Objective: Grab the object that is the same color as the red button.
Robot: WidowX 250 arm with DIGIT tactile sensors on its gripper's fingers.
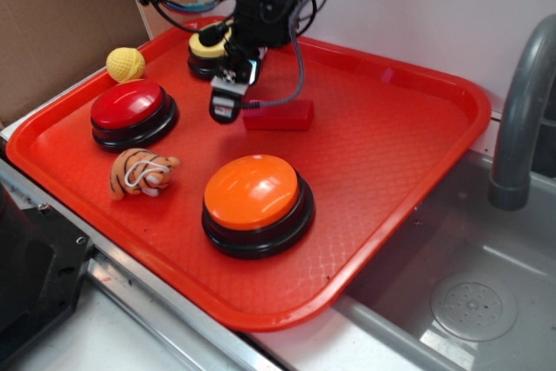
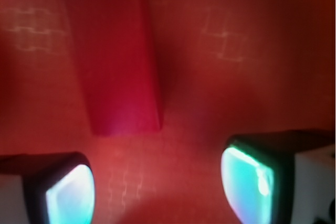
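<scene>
We've got the end effector (image 1: 228, 107) low over the red tray (image 1: 408, 141), jaws spread wide and holding nothing; wrist view shows both pads (image 2: 71, 198) apart with bare tray between them. Target is the small red block (image 1: 280, 115), lying flat toward the tray's far edge, roughly mid-width, just beside the end effector on the side toward the sink. In the wrist view the block (image 2: 118, 61) sits ahead of the pads and off toward the left pad, not between them, so we're not lined up yet. Our read: we're in the final approach, grasp not started. To do it well we'd shift toward the block until it centres in the gap, with the pads straddling its narrow width rather than its length, then drop until the tips nearly touch the tray before closing. The block is low and glossy, so a high or off-centre pinch would likely squirt it out or just push it along. Red on red gives poor contrast, so we should trust the block's edge shadow. The red button (image 1: 129, 109) sits near the left edge, well apart; the yellow button (image 1: 208, 48) is close behind the arm at the far edge, so watch clearance there. The orange button (image 1: 256, 200), toy tiger (image 1: 141, 173) and yellow ball (image 1: 126, 64) are out of the way. The tray rests on a surface next to a steel sink (image 1: 469, 301) with a grey faucet (image 1: 521, 102); white wall behind, cardboard (image 1: 52, 23) at far left.
</scene>
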